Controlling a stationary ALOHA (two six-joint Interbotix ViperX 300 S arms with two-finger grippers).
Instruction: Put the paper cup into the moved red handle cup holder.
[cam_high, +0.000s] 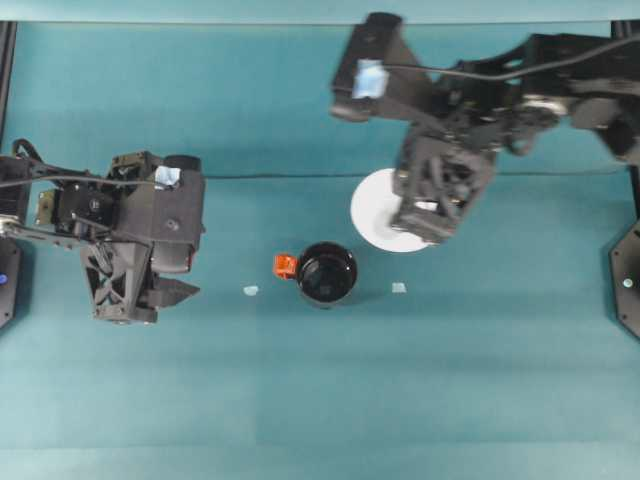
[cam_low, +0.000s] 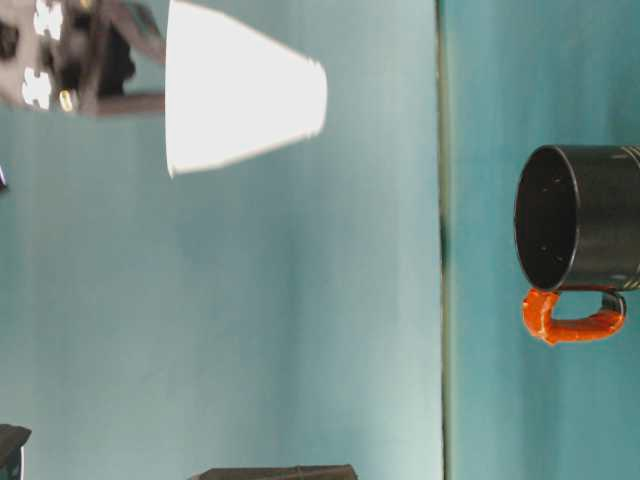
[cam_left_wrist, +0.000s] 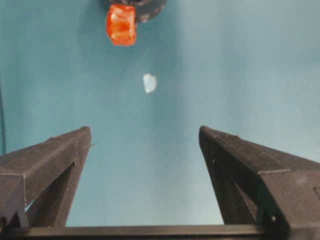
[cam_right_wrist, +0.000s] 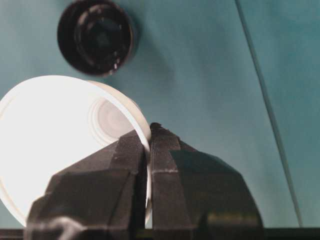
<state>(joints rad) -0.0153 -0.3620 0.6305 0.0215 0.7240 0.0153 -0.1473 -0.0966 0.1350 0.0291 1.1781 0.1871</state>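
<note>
Cup lifted, not yet over the holder.

My right gripper (cam_right_wrist: 148, 137) pinches the paper cup (cam_high: 378, 210) by its rim, high above the table beside the red handle cup holder (cam_high: 326, 273); lowering in remains. Left gripper (cam_left_wrist: 145, 145) is spread, idle.

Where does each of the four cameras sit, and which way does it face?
Overhead: above, looking straight down on the table, both arms.
Table-level: low and side-on, turned a quarter; paper cup held high above the red handle cup holder.
Left wrist: behind the open left gripper, facing the holder's handle.
Right wrist: behind the right gripper, pinching the cup's rim.
All four share the holder.
</note>
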